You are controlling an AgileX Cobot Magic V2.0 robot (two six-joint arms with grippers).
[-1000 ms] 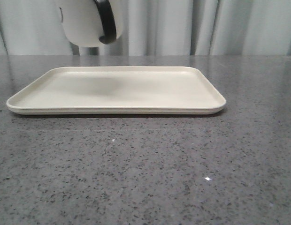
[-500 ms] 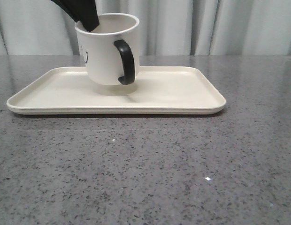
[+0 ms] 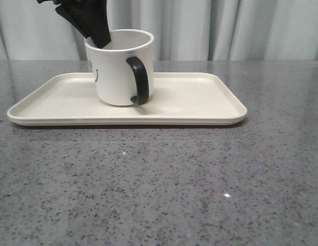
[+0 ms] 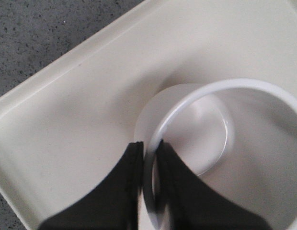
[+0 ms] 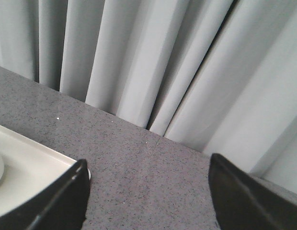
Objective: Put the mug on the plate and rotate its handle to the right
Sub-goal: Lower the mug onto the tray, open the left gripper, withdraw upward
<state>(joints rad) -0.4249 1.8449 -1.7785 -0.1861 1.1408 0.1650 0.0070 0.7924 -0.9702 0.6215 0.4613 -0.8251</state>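
Observation:
The white mug [image 3: 118,72] stands upright on the cream plate [image 3: 200,105], left of its middle. Its black handle [image 3: 139,80] points toward the camera and a little right. Part of the black face print shows on its left side. My left gripper [image 3: 100,38] is shut on the mug's left rim, one finger inside, one outside. The left wrist view shows the rim [image 4: 187,103] pinched between the two fingers [image 4: 115,191], with the plate [image 4: 67,120] below. My right gripper [image 5: 148,182] is open and empty over the bare table, off the plate's corner [image 5: 24,167]; it is out of the front view.
The grey speckled table [image 3: 159,184] stretches in front of the plate. Grey curtains [image 3: 225,28] hang close behind the table's far edge.
The mug came down from above the plate, carried by my left gripper, and now rests on the plate. It also shifted slightly right.

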